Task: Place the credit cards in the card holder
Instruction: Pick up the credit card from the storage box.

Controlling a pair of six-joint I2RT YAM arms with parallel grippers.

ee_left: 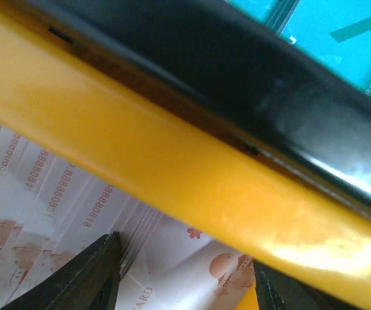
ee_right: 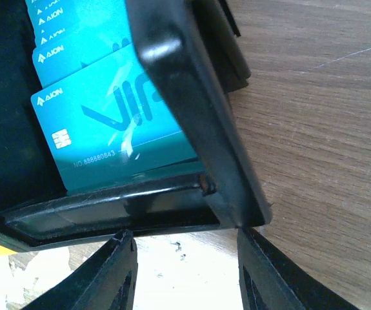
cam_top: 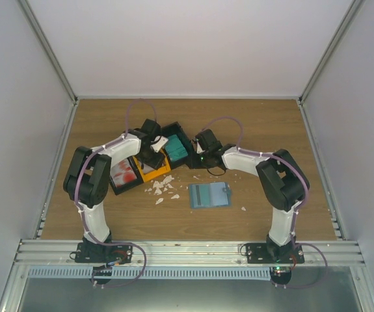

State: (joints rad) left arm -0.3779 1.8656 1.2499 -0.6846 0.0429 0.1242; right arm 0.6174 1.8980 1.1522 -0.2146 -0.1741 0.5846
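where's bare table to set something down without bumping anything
The far strip of table behind the bin is bare, and so is the near strip in front of the card holder. Crowded: mid-table, where bin, scraps and card holder sit close together.

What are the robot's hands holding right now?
Nothing, as far as shows. The left gripper hangs open over the whitish cards; the right gripper is open beside the bin.

Soft, even overhead light; top view sharp.
Left wrist close-up blurred, glare on orange bin wall [ee_left: 172, 168]; right wrist sharper, faint shadows.
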